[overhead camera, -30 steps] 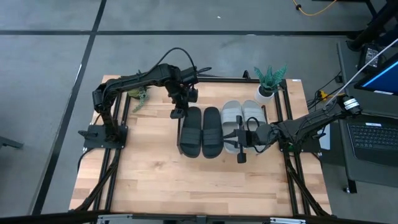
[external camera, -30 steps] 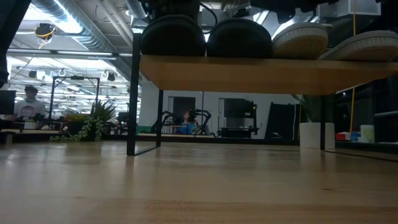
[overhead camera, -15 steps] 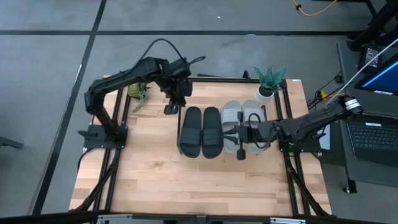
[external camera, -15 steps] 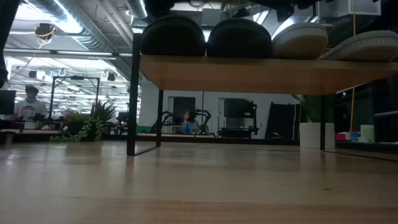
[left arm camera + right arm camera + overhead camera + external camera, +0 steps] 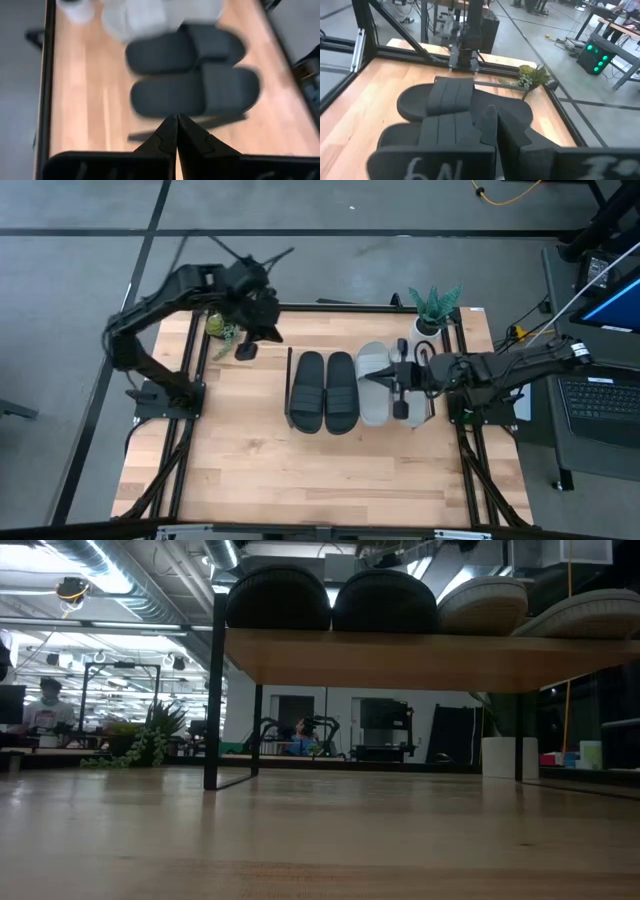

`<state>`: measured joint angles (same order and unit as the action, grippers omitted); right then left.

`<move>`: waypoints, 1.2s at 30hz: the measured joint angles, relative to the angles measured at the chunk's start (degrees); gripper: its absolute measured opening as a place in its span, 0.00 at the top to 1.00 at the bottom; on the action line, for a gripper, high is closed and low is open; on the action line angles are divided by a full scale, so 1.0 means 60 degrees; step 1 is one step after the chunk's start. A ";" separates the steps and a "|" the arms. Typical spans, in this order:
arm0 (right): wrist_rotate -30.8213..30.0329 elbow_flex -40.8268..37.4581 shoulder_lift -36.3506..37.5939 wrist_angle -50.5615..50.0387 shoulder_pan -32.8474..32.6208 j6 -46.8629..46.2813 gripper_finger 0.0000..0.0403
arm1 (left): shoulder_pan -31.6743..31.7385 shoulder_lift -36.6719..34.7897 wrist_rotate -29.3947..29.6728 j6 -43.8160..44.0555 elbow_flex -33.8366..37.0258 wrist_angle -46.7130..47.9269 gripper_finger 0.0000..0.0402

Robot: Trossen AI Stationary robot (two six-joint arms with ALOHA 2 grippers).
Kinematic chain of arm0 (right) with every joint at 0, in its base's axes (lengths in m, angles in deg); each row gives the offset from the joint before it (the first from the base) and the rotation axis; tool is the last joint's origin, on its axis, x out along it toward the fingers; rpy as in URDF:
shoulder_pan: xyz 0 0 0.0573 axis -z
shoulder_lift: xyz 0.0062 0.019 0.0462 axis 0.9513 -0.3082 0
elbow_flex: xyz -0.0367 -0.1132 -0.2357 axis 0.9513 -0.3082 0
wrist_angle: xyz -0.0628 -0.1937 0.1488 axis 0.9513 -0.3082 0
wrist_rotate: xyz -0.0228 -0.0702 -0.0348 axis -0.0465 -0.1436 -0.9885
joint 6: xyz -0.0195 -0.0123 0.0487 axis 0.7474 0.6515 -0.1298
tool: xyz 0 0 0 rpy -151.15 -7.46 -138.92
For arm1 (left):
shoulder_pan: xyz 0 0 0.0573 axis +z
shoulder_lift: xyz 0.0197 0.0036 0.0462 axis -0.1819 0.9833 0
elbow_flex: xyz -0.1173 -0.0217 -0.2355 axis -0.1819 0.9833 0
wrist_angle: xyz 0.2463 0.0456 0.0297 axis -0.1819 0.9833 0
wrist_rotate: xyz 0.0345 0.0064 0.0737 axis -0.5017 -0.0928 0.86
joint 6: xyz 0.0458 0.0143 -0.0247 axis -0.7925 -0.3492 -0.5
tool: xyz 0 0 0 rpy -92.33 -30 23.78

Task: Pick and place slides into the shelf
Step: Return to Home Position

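**A:** Where are the slides [image 5: 385, 600]?

**B:** All 4 sit on the shelf [image 5: 400, 658], black pair [image 5: 308, 392] left, grey pair [image 5: 373, 380] right. My left end effector [image 5: 176, 119] is clenched on nothing, high over the desk's [image 5: 250, 450] far left. My right end effector [image 5: 495, 117], also clenched and empty, hangs above the grey pair.

**A:** Risk?

**B:** If my right arm pulls away low, it could snag a grey strap and drag that slide off.

**A:** Which view helps?

**B:** Only the low view shows the board raised off the desk. Overhead it looks flat.

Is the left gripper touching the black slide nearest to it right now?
Apart. The high view shows the left gripper off to the side of the nearer black slide, with a strip of bare tabletop plainly visible between them.
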<state>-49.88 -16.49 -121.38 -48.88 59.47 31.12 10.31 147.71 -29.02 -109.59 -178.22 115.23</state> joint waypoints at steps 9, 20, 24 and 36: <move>0.0206 -0.1483 0.1522 0.0138 -0.0023 -0.0371 0.99 | 0.0087 -0.3486 -0.1136 0.0695 0.4161 -0.2789 1.00; 0.0962 -0.4439 0.2070 0.3842 -0.0083 -0.0898 0.99 | 0.0070 -0.8780 -0.1127 0.2646 1.1066 -0.7900 1.00; 0.0958 -0.4840 0.2070 0.4296 -0.0081 -0.1082 0.98 | 0.0070 -1.0316 -0.1124 0.3469 1.2841 -0.9576 1.00; 0.1535 -0.4849 0.3414 0.3329 0.0272 -0.0156 0.99 | 0.0067 -1.2999 -0.0407 0.4240 1.5814 -1.1477 1.00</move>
<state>-40.67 -45.58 -100.89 -28.90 61.11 30.18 10.71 69.71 -31.46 -84.16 -83.33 46.37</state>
